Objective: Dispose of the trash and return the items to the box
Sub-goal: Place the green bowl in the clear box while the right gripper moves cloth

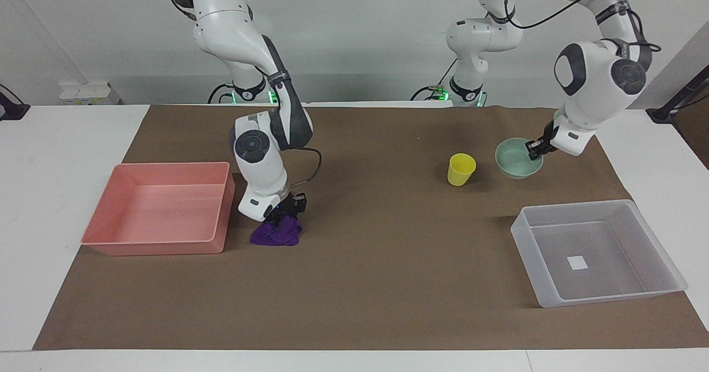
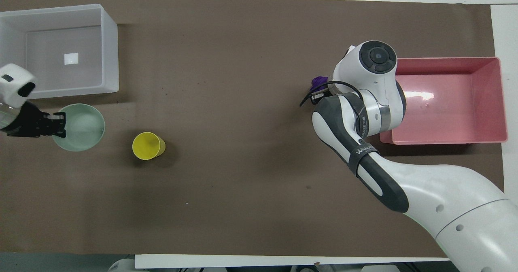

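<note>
The purple cloth (image 1: pixel 274 234) lies bunched on the brown mat beside the pink tray (image 1: pixel 155 246). My right gripper (image 1: pixel 285 212) is down on its top and closing on it. In the overhead view only a corner of the cloth (image 2: pixel 319 79) shows past the right arm. My left gripper (image 1: pixel 536 149) is shut on the rim of the mint-green bowl (image 1: pixel 515 160) and holds it a little above the mat, between the yellow cup (image 1: pixel 461 169) and the left arm's end of the table. The clear box (image 1: pixel 573 206) stands empty.
In the overhead view the bowl (image 2: pixel 83 126) hangs just short of the clear box's wall (image 2: pixel 111 45), with the left gripper (image 2: pixel 60 122) on its rim. The yellow cup (image 2: pixel 148 145) stands upright alone. The pink tray (image 2: pixel 445 136) is empty.
</note>
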Tool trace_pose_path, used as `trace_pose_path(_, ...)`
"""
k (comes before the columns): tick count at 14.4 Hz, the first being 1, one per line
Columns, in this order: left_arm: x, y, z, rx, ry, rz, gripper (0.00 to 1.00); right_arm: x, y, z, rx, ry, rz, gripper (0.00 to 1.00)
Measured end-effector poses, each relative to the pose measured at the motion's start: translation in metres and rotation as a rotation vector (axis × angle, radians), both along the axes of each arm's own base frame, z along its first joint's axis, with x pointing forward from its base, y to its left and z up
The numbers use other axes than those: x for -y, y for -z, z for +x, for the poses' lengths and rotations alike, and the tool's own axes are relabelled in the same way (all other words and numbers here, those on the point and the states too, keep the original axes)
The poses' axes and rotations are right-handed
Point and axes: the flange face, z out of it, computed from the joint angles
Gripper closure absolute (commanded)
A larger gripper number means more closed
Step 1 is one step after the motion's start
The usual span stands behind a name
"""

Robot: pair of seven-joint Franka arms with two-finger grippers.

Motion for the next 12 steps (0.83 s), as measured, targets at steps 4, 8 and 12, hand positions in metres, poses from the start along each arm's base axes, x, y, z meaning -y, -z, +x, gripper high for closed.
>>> trace_pose_path(4,-0.031,-0.009,0.085,0.158,-0.085,-0.05,1.0,0.004,-0.022,0.003,-0.018,0.005,-0.004,1.0)
trace_pose_path(8,-0.058,0.07,0.177,0.222,-0.126,-0.035,1.0,0.015,-0.107,0.001,0.008,0.016,0.004,1.0)
trace_pose_path(12,-0.077,0.149,0.194,0.205,-0.174,-0.052,0.65,0.059,-0.174,-0.014,0.017,0.076,0.006,1.0)
